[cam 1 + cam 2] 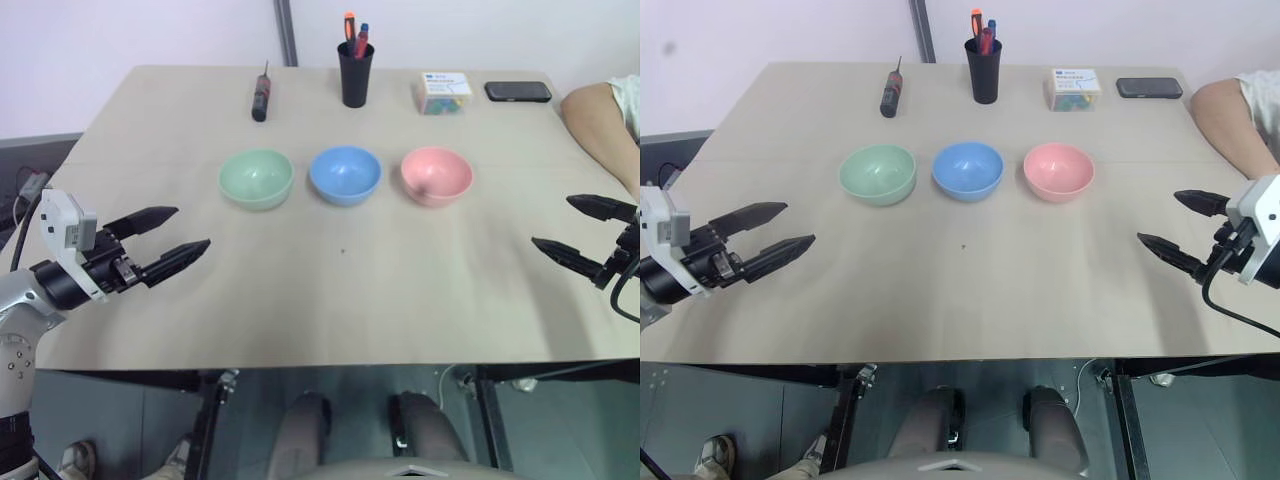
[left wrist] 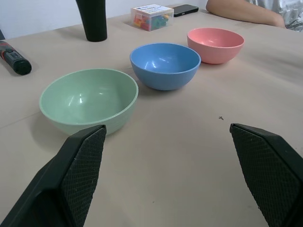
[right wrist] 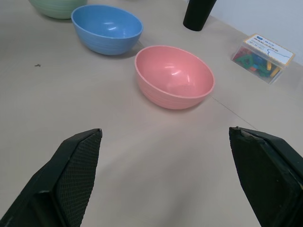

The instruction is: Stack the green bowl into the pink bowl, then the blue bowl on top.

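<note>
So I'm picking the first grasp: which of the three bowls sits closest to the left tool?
The green bowl, at the robot's-left end of the row. The blue bowl is in the middle and the pink bowl farthest from the open left tool.

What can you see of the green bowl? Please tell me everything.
The green bowl is small, round, pale mint, of smooth, plain plastic by its look. It stands upright and empty on the table, leftmost of three in a row, beside the blue bowl without touching it. Nothing holds it.
</note>
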Action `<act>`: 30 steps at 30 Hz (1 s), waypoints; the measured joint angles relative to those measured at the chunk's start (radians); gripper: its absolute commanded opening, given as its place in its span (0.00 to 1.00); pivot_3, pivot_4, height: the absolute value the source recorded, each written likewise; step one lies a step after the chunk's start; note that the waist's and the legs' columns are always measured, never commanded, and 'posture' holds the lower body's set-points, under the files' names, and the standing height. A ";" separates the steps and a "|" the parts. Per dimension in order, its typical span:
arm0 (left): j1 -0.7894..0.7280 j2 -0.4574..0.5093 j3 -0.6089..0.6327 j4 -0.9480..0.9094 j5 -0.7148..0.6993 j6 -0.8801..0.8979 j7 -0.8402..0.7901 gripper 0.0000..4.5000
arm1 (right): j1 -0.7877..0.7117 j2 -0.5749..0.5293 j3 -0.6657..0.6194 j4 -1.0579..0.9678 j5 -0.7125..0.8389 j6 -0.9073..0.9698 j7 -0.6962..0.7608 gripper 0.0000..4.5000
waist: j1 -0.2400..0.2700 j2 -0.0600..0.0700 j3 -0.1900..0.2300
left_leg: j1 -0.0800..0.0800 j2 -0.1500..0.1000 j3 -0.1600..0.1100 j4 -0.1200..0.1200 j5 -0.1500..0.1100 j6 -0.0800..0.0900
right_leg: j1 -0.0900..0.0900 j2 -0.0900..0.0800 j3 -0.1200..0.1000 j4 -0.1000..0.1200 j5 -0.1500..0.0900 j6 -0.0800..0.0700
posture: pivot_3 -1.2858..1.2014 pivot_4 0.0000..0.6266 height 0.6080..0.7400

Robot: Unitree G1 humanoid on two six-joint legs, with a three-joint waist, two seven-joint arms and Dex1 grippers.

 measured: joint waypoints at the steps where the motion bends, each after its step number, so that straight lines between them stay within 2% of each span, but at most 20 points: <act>1: 0.000 0.000 0.000 0.000 0.000 0.000 0.000 0.98 | 0.000 0.000 0.000 0.000 0.000 0.000 0.000 1.00 | 0.000 0.000 0.000 | 0.000 0.000 0.000 0.000 0.000 0.000 | 0.000 0.000 0.000 0.000 0.000 0.000 | 0.52 0.24 1.00; 14: -0.082 -0.026 -0.072 -0.037 -0.022 0.041 0.033 0.98 | -0.043 0.047 0.081 -0.001 -0.076 -0.009 -0.067 1.00 | -0.001 0.000 0.000 | 0.000 0.000 0.000 0.000 0.000 0.000 | 0.000 0.000 0.000 0.000 0.000 0.000 | 0.52 0.24 1.00; 21: -0.088 -0.072 -0.152 -0.122 -0.020 0.006 0.011 0.98 | -0.271 0.117 0.355 0.059 -0.234 -0.034 -0.099 1.00 | -0.005 0.000 0.000 | 0.001 0.000 0.001 0.000 0.000 0.000 | -0.001 0.000 0.001 0.001 0.000 0.000 | 0.52 0.24 1.00; 23: -0.091 -0.093 -0.170 -0.131 -0.020 -0.010 0.010 0.98 | -0.378 0.156 0.467 0.146 -0.361 -0.068 -0.147 1.00 | -0.005 0.000 0.000 | 0.000 0.000 0.002 0.000 0.000 0.000 | -0.001 0.000 0.002 0.001 0.000 0.000 | 0.52 0.24 1.00; 26: -0.104 -0.131 -0.210 -0.159 -0.025 -0.013 0.015 0.98 | -0.586 0.287 0.614 0.356 -0.491 -0.134 -0.184 1.00 | -0.020 0.000 0.002 | 0.000 0.000 0.004 0.000 0.000 0.000 | -0.003 0.001 0.004 0.003 0.001 0.000 | 0.52 0.24 1.00; 27: -0.106 -0.139 -0.219 -0.172 -0.034 -0.014 0.018 0.98 | -0.680 0.350 0.680 0.486 -0.556 -0.194 -0.195 1.00 | -0.023 0.000 0.001 | -0.001 0.000 0.004 0.000 0.000 0.000 | -0.005 0.001 0.004 0.004 0.001 0.000 | 0.52 0.24 1.00; 30: -0.104 -0.139 -0.212 -0.176 -0.040 -0.014 0.030 0.98 | -0.777 0.403 0.737 0.682 -0.628 -0.295 -0.199 1.00 | -0.018 0.000 0.002 | -0.005 0.000 0.003 0.000 0.000 -0.001 | -0.007 0.000 0.002 0.004 0.000 0.000 | 0.52 0.24 1.00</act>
